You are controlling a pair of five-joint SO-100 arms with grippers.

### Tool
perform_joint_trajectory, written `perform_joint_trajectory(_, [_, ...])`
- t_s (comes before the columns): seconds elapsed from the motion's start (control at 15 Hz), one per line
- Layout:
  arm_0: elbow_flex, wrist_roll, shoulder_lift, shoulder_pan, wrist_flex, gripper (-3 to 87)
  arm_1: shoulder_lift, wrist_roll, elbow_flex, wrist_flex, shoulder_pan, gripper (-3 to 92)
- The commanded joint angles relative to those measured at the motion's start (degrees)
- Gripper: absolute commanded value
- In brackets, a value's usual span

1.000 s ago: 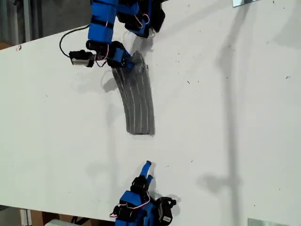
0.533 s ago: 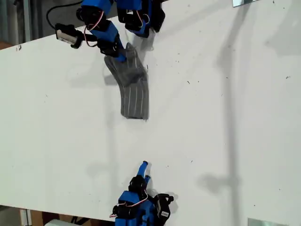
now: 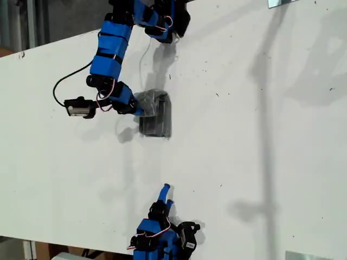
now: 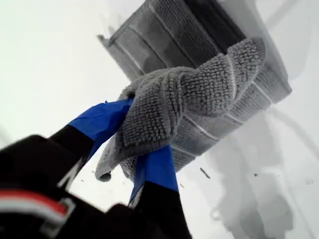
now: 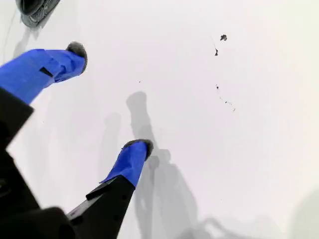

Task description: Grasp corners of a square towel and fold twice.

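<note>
The towel is a dark grey cloth with thin white stripes, folded into a small thick bundle near the middle of the white table in the exterior view. My first gripper reaches from the exterior view's top and is shut on a bunched end of the towel, holding it over the folded layers beneath. That pinched end curls between the blue fingers. My second gripper rests by the exterior view's bottom edge, open over bare table, far from the cloth. Single corners cannot be made out.
A second blue arm base sits at the exterior view's top edge beside the first arm. Small dark specks mark the table surface. Metal plates lie at the exterior view's top right and bottom right.
My first gripper swung up with the towel's far end, then came down toward the exterior view's bottom, laying that end over the rest; the long strip is now a short bundle. My second gripper barely moved.
</note>
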Motion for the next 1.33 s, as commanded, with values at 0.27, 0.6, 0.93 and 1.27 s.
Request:
perform_joint_trajectory(0.27, [-0.35, 0.97, 0.44, -0.53, -0.88, 33.0, 9.93, -1.23, -5.71, 7.12, 3.52, 37.2])
perform_joint_trajectory(0.6, [-0.35, 1.41, 0.88, -1.76, -0.35, 33.0, 51.06, 3.69, 23.38, 9.14, 4.75, 40.8])
perform_joint_trajectory(0.93, [3.08, -0.62, 15.38, -4.31, 10.9, 32.9, 95.27, 21.62, 67.32, -0.44, -11.69, 39.7])
perform_joint_trajectory(1.27, [7.82, -3.43, 42.28, -0.44, 22.68, 32.5, 105.03, 31.64, 81.56, -3.96, -21.53, 22.9])
